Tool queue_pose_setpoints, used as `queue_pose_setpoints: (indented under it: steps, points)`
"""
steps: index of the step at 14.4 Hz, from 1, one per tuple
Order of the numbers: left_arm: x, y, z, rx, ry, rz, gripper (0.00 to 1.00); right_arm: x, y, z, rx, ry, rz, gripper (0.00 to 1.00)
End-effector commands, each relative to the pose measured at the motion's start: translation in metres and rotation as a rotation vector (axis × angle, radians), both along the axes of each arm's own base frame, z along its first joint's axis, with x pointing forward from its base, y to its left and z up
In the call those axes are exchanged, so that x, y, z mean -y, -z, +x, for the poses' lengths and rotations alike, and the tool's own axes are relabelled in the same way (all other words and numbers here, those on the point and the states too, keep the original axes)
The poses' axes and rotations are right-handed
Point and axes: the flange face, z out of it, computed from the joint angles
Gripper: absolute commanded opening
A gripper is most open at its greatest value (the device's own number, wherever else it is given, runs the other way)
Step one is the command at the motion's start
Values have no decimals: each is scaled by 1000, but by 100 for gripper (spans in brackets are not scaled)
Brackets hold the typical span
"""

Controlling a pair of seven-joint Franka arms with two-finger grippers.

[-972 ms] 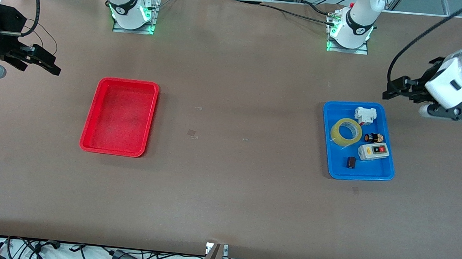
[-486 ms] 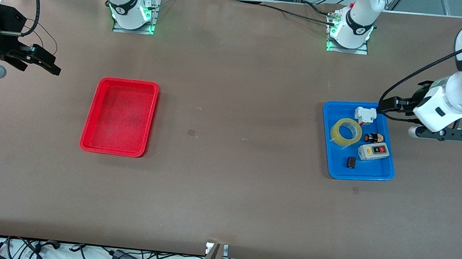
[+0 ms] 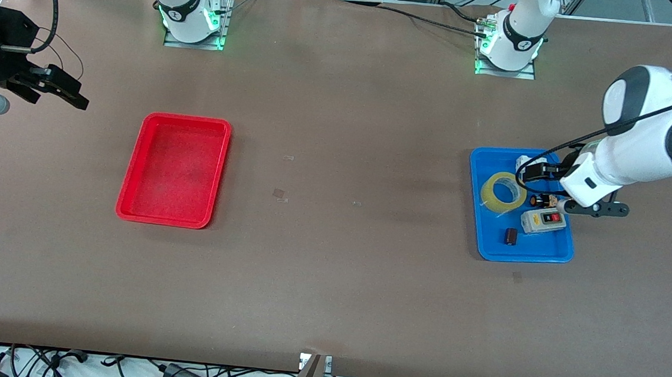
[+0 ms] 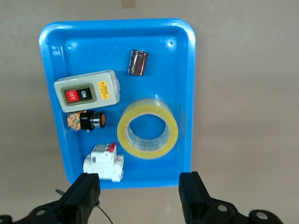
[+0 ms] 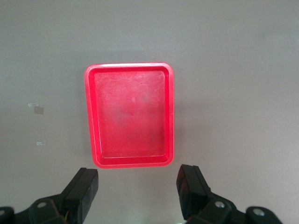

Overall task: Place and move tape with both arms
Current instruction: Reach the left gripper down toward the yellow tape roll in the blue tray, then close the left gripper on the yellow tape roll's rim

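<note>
White jointed arms, dark grey joint caps, black cables

Translucent yellow tape in a blue tray; red tray; brown table.

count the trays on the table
2. The red tray sits toward the right arm's end, holding nothing. The blue tray sits toward the left arm's end, holding the tape and small parts.
</note>
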Motion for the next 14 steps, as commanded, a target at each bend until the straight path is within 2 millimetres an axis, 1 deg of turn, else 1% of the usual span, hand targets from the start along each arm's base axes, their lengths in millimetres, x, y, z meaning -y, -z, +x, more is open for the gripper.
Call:
queue_pose_setpoints:
  steps: [1, 3, 4, 6, 8, 10, 11, 12, 14]
  points:
    - [-7, 45, -23, 59, -21, 10, 100, 3, -1, 0, -12, -44, 12, 99]
    - [-9, 78, -33, 87, -26, 12, 100, 3, -1, 0, -12, -46, 12, 99]
    - [-9, 90, -33, 82, -27, 13, 100, 3, 0, 1, -14, -46, 12, 99]
    - [-9, 103, -30, 82, -28, 14, 100, 4, 1, 1, -17, -44, 11, 99]
    - [-20, 114, -27, 88, -48, 15, 100, 4, 1, 2, -15, -35, 4, 99]
    - [-24, 129, -26, 84, -58, 16, 100, 5, 1, 2, -12, -31, 4, 99]
    - [-30, 136, -26, 76, -67, 18, 100, 5, 1, 2, -10, -31, 4, 99]
    - [-31, 145, -28, 59, -69, 18, 100, 5, -1, 2, -5, -29, 4, 99]
    - [-31, 157, -30, 38, -69, 19, 100, 4, 0, 3, -7, -37, 5, 99]
